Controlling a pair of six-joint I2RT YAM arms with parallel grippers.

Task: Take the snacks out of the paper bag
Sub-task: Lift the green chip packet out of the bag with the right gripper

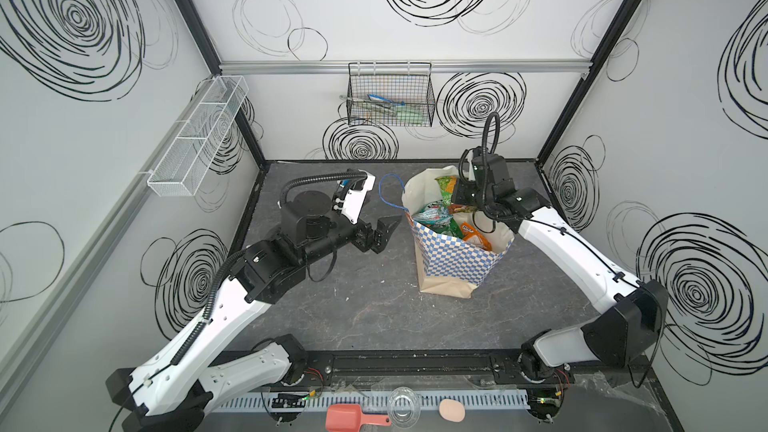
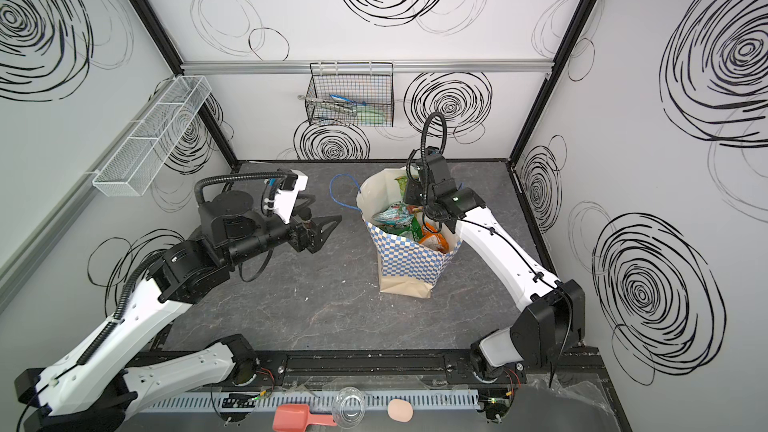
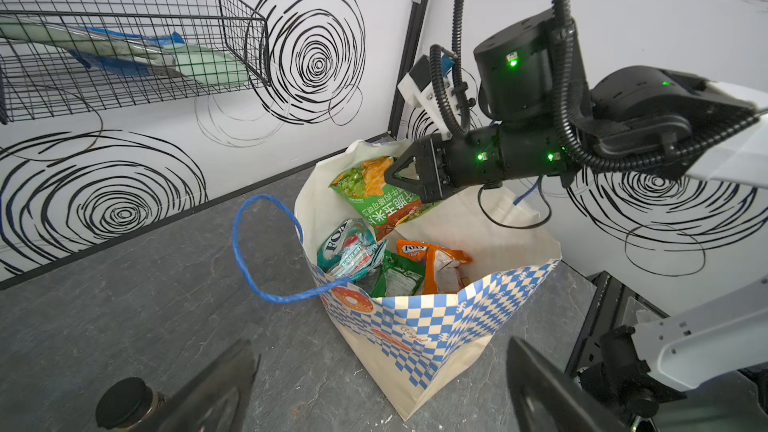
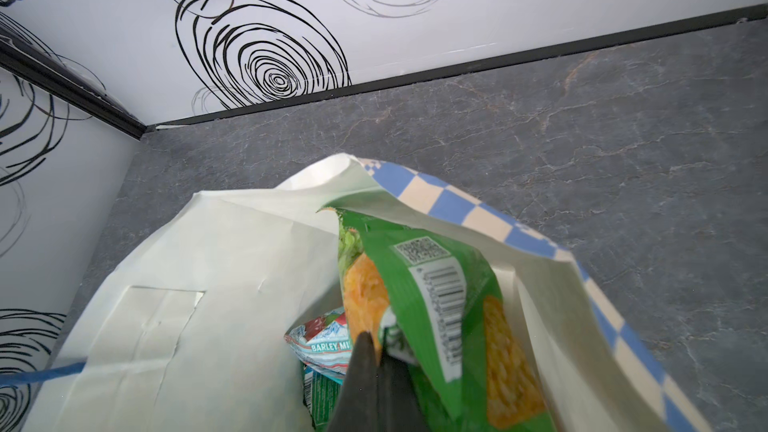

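Note:
The paper bag [image 1: 455, 261] [image 2: 409, 265] [image 3: 419, 326] stands upright on the dark table with its mouth open. My right gripper [image 3: 388, 178] [image 4: 374, 340] reaches over the mouth and is shut on the edge of a green snack packet [image 3: 365, 187] [image 4: 432, 280] [image 1: 446, 184], which sits partly above the rim. Inside lie a teal FOX'S packet [image 3: 345, 247] [image 4: 322, 338], an orange packet [image 3: 440, 263] [image 1: 473, 234] and a dark green one [image 3: 399, 278]. My left gripper [image 1: 384, 231] [image 2: 326, 231] [image 3: 382, 388] hovers open and empty left of the bag.
A blue cord handle [image 1: 390, 193] [image 3: 249, 255] loops out from the bag toward my left gripper. A small dark-lidded jar [image 3: 124, 403] stands beside my left fingers. A black wire basket [image 1: 390, 95] hangs on the back wall, a white mesh basket [image 1: 199, 135] on the left wall.

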